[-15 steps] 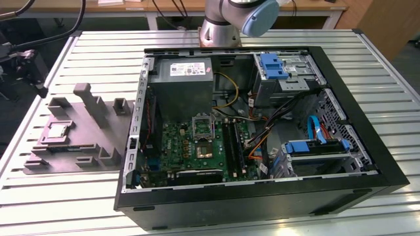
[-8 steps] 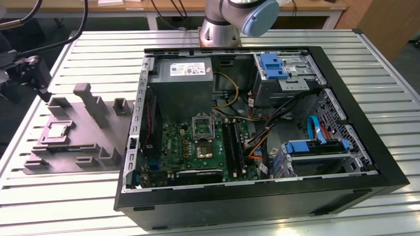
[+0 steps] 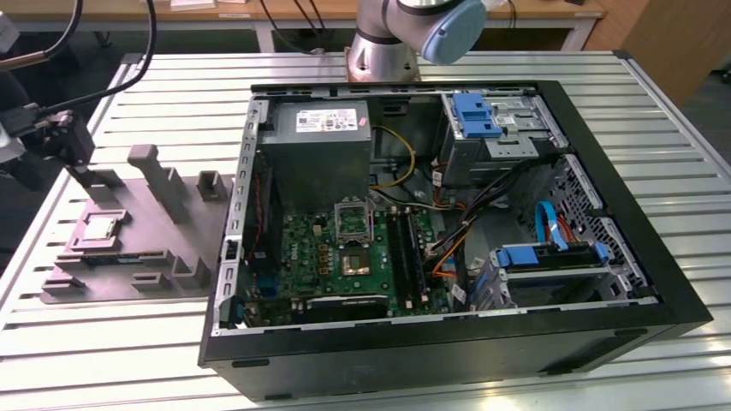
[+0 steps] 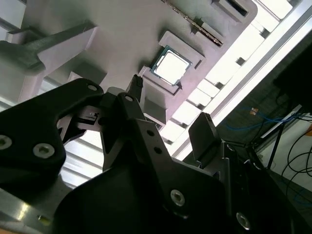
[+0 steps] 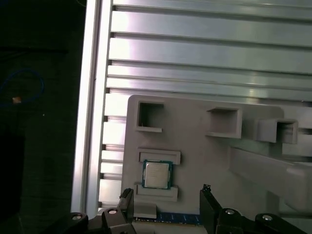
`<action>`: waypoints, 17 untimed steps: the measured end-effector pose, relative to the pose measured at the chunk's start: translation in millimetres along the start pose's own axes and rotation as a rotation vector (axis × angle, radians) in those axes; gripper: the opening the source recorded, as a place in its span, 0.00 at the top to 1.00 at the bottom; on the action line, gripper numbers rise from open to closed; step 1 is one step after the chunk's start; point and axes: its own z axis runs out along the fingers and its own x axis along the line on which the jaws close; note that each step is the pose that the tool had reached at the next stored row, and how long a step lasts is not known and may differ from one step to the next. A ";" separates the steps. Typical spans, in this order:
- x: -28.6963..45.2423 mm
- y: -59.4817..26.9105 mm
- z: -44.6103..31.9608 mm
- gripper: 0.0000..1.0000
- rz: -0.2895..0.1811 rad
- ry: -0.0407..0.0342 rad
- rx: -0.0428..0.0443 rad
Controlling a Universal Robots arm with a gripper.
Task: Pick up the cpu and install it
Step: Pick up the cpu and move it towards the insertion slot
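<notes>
Cpu [image 5: 157,174]: flat in its recess on the grey fixture [image 5: 209,161], pale top up.
Gripper [image 5: 165,204]: jaws part open, empty, above the fixture, clear of the cpu.
Handling: centre over the cpu, descend square, grip opposite edges lightly.

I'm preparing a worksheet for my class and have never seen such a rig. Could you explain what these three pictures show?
A robot arm stands at a slatted metal table. The exterior view looks from off the arm; both wrist views come from cameras riding on it. An open computer case lies on the table beside a grey holder block. The cpu sits in that block. The jaws are open, near the cpu, holding nothing.
</notes>
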 end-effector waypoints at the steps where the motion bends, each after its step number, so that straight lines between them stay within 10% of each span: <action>1: 0.1 -0.3 1.8 0.35 0.000 -0.0001 0.0000; 17: 0.9 -5.3 30.7 0.35 0.000 -0.0001 -0.0001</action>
